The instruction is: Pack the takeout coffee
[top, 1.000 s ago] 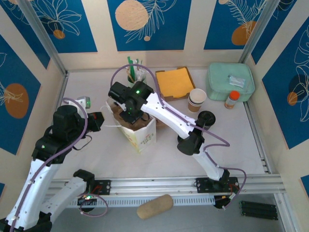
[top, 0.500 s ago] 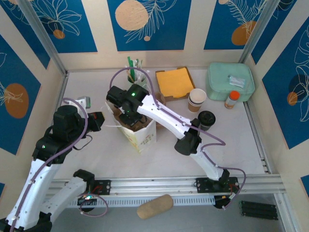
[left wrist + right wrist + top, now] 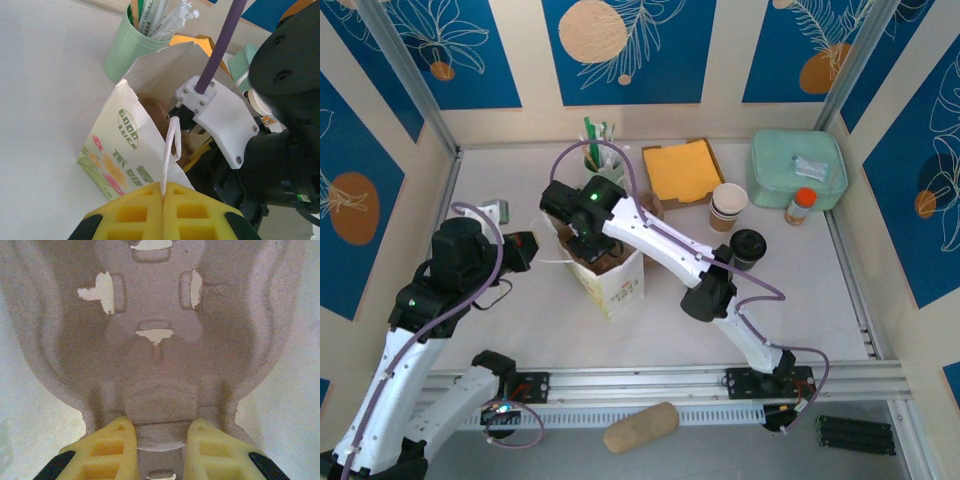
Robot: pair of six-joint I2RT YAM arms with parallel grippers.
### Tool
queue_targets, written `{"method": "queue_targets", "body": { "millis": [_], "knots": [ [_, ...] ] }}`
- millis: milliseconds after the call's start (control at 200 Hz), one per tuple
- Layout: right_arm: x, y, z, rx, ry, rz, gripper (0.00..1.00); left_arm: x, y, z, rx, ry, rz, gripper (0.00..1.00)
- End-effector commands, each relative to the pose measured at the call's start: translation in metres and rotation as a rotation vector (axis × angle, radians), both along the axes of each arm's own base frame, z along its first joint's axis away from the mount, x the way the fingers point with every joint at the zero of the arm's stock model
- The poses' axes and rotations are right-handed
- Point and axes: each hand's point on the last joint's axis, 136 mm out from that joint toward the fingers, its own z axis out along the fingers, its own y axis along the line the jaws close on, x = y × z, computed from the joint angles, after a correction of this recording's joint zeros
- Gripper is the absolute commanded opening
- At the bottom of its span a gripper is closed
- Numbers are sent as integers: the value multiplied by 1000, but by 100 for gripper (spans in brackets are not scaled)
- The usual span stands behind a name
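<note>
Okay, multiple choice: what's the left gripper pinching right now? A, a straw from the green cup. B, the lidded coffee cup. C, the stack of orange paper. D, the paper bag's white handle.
D: in the left wrist view, the left gripper has its yellow fingers closed on the white handle of the paper bag.

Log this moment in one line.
left tool: shut on handle of bag | right tool: gripping carrier inside bag | coffee: on table, not packed
</note>
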Motion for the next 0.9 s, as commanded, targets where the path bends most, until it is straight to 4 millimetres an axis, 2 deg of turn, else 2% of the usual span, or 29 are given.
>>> {"method": "queue_targets", "body": {
  "millis": [0,650,895],
  "knots": [
    [-8,-2,-19,-43,57,-20,21,-1,0,5,-28,-17,3,0],
    [-3,-1,-38,-10,130,-71,20,-7,4,11,-29,-32,11,0],
    [-3,-4,-59,-36,169,-82,20,-8,2,15,-41,-39,1,0]
  ]
}}
